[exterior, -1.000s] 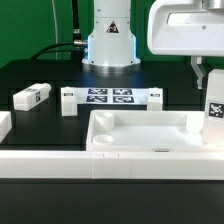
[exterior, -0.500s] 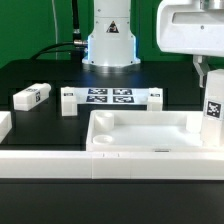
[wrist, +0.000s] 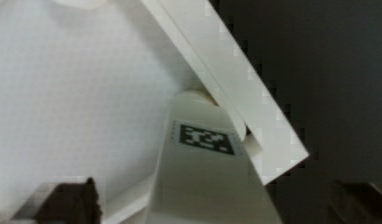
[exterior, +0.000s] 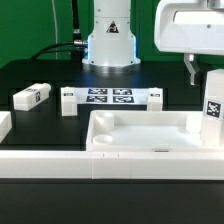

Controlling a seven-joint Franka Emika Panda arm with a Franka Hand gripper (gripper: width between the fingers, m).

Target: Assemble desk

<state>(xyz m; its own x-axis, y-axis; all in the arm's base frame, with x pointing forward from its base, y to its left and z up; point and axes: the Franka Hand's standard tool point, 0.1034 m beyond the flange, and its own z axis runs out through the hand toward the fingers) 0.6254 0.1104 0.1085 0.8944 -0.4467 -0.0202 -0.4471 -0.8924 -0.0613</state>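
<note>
The desk top [exterior: 150, 130] is a wide white rimmed tray lying near the table's front. One white tagged leg [exterior: 213, 105] stands upright at its corner on the exterior view's right. My gripper [exterior: 205, 72] hangs just above that leg's top, with one finger [exterior: 189, 67] showing beside it. In the wrist view the leg [wrist: 214, 160] with its tag runs between my gripper's [wrist: 206, 215] spread fingers [wrist: 63, 205], with a gap on that side. The tray's rim [wrist: 232, 70] crosses behind it.
A loose leg [exterior: 32, 96] lies at the exterior view's left. The marker board [exterior: 110, 97] lies at the middle back with small white blocks [exterior: 68, 100] at its ends. The long low white rail [exterior: 100, 165] runs along the front. The robot base [exterior: 108, 40] stands behind.
The gripper's hand has shifted a little toward the exterior view's right and its visible finger now sits further left. The upright leg has shifted slightly left and the tray has not moved.
</note>
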